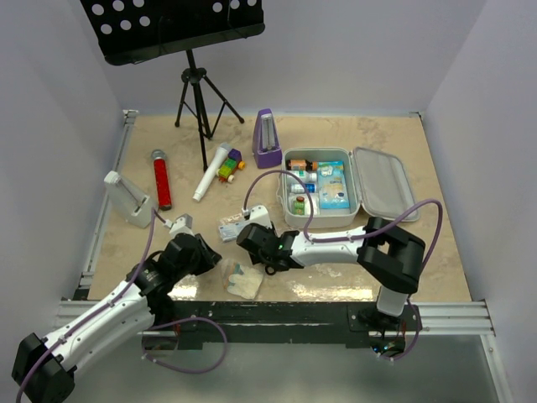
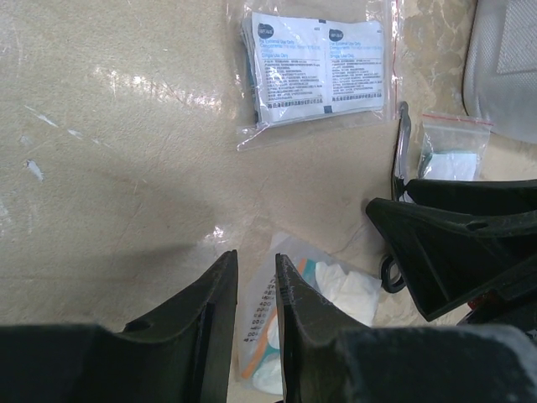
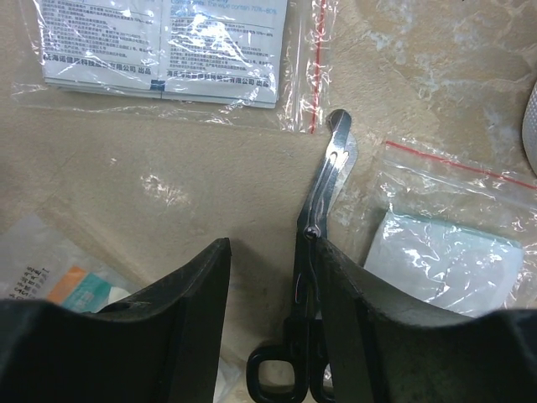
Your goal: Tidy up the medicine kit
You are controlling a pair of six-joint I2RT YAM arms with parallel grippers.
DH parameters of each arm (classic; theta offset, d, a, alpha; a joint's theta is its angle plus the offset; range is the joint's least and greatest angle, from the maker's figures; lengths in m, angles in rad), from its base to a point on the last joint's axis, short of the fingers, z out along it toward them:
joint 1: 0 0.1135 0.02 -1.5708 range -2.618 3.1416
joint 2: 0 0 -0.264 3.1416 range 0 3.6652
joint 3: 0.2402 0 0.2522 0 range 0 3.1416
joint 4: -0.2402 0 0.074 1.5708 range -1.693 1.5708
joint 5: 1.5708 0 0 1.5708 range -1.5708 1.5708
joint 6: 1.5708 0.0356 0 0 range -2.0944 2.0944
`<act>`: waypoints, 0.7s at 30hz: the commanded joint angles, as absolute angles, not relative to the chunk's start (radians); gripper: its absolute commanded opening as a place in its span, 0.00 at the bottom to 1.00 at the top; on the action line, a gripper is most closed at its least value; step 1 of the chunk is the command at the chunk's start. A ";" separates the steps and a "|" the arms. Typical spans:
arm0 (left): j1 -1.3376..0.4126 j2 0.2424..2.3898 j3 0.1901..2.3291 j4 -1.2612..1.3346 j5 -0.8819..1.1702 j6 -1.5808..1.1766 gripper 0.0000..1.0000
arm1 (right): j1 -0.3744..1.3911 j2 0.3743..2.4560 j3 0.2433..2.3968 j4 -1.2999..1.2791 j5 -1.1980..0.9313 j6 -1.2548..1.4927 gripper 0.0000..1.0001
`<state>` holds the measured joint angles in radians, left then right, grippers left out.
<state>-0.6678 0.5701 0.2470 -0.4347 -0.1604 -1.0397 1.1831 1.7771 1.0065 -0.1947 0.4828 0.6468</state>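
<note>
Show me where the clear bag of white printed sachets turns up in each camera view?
Top external: the bag of sachets lies mid-table, left of the medicine kit.
Left wrist: top centre.
Right wrist: top left, cut by the edge.
Shared landmark: the pouch with orange-and-teal print, below the sachets in every view.

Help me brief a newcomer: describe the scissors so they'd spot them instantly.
Find the open white medicine kit; in front of it, the right hand hangs over the table. Beside its finger lie the scissors: steel blades and black handles, unlike the bagged packets around them.
</note>
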 commanded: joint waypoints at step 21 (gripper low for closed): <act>-0.663 0.611 0.252 -0.362 -0.155 -1.043 0.29 | 1.068 1.695 1.023 -0.255 0.296 0.563 0.52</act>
<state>-0.6678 0.6086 0.2470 -0.4042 -0.1593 -1.0386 1.0992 1.7287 1.0187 -0.2710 0.3534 0.6079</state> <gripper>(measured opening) 0.292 0.520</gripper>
